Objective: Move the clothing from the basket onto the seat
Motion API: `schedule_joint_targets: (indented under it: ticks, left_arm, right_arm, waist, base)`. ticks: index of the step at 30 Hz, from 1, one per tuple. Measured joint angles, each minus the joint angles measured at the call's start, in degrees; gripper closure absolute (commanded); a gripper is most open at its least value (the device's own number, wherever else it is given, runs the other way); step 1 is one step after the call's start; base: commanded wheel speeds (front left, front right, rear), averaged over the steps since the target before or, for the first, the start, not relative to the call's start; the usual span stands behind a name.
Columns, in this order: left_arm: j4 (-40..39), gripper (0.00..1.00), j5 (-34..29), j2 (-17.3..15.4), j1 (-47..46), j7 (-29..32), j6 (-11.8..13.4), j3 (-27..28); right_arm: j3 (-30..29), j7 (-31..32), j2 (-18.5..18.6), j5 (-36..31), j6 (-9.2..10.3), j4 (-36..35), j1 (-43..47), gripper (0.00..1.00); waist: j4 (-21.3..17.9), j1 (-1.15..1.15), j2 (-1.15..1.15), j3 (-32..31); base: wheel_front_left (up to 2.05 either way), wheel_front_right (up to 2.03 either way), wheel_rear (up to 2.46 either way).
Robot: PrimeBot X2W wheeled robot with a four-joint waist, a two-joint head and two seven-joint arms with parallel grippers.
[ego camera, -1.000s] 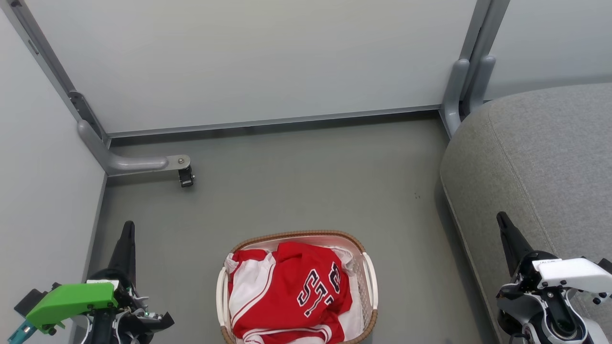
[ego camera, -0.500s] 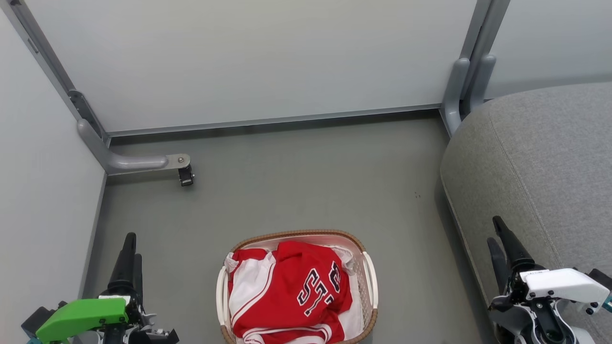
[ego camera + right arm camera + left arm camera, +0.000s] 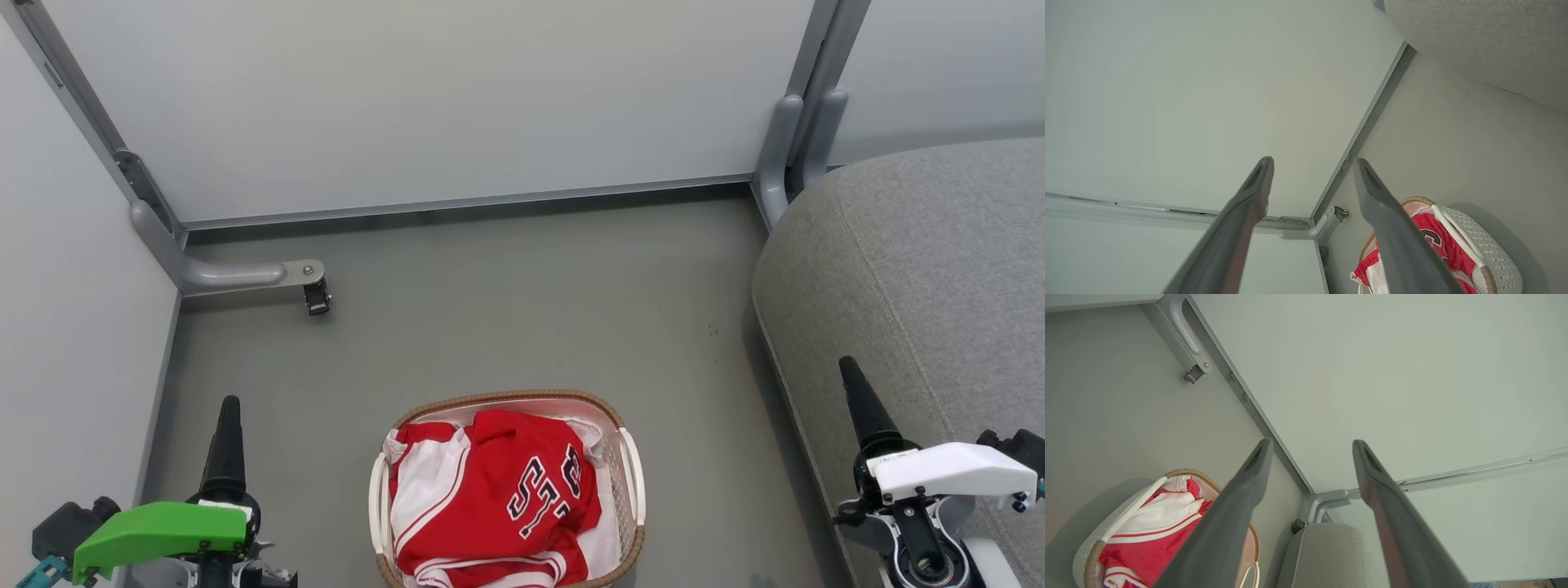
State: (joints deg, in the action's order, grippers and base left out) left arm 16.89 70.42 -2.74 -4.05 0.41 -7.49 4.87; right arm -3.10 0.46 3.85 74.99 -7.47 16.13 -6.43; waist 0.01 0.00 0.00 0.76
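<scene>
Grippers adjusting before the first reach: the left gripper [image 3: 230,408] and right gripper [image 3: 851,376], both spread open and empty, are settling low at either side after a second of small turns. Between them, the clothing [image 3: 498,498] is lying heaped in the basket [image 3: 506,398]; nothing is yet reaching the seat [image 3: 922,269] alongside.

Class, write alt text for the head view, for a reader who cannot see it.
Red clothing fills a white basket on the grey floor, between the left gripper and right gripper; a grey seat stands at right.
</scene>
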Motion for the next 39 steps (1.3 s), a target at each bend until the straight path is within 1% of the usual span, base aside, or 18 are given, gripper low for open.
schedule_joint_targets:
  ticks: [10,16,20,28,39]
  left_arm:
    - [-0.3,0.00,-10.9,-0.4,0.0,-2.2,0.0,-0.9]
    - [0.1,0.00,-17.1,-0.4,0.0,-3.4,0.0,-0.8]
    - [0.9,0.00,-20.3,-0.3,0.1,-4.1,0.0,-0.6]
    - [0.8,0.00,-28.6,-0.6,0.4,-5.6,0.0,-2.0]
    - [0.7,0.00,-36.6,-1.3,1.6,-7.5,0.6,-3.4]
  right_arm:
    - [2.2,-2.1,0.7,-8.4,0.00,0.1,-0.4,0.00]
    - [2.5,-3.4,0.7,-15.8,0.00,0.4,-0.7,0.00]
    - [3.7,-4.2,0.6,-19.7,0.00,0.9,-0.7,0.00]
    - [5.1,-5.6,0.8,-28.1,0.00,1.4,-0.7,0.00]
    - [5.9,-7.5,0.8,-36.9,-0.01,3.7,-0.6,0.00]
  waist:
    - [0.0,0.00,0.00,0.1]
    - [0.1,0.00,0.00,0.1]
    - [0.2,0.00,0.00,0.0]
    - [0.4,0.00,0.00,-0.1]
    - [0.5,0.00,0.00,-0.6]
  base:
    - [0.00,0.00,0.00]
    - [0.00,0.00,0.00]
    - [0.00,0.00,0.00]
    - [0.00,0.00,0.00]
    - [0.00,0.00,0.00]
